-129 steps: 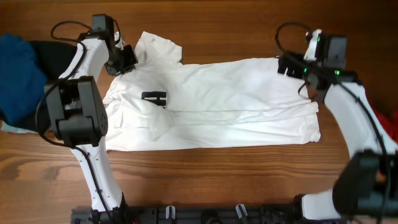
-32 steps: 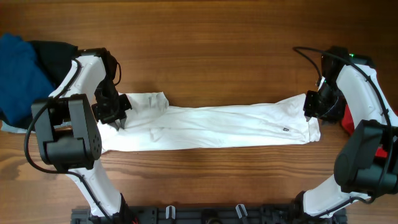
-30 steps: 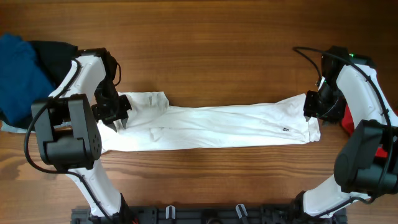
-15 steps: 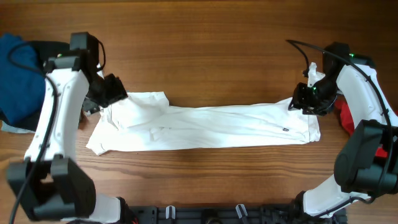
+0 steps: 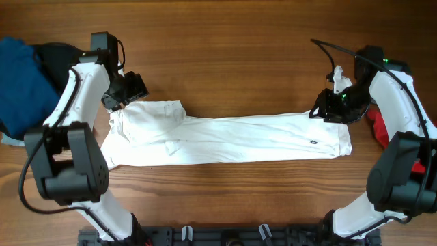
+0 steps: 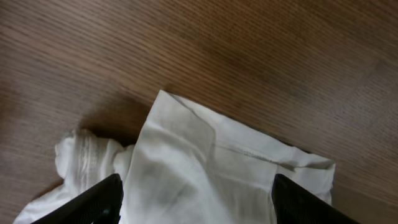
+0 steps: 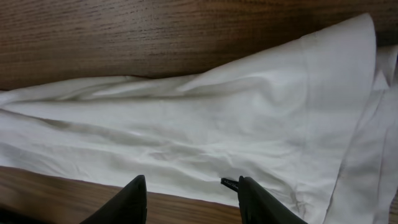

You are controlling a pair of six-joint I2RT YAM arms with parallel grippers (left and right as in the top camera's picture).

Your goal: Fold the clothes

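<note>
Wooden table (image 5: 239,55) carries a white shirt (image 5: 232,137) and blue cloth (image 5: 20,75).

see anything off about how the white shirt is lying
Yes: the white shirt is folded into an uneven strip. Its left end flares wider than the rest, and a bunched lump of cloth sticks out beside the folded corner there.

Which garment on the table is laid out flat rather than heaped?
The white shirt, a long band across the middle. The blue garment and black garment are heaped at left; the red garment is bunched at right.
</note>
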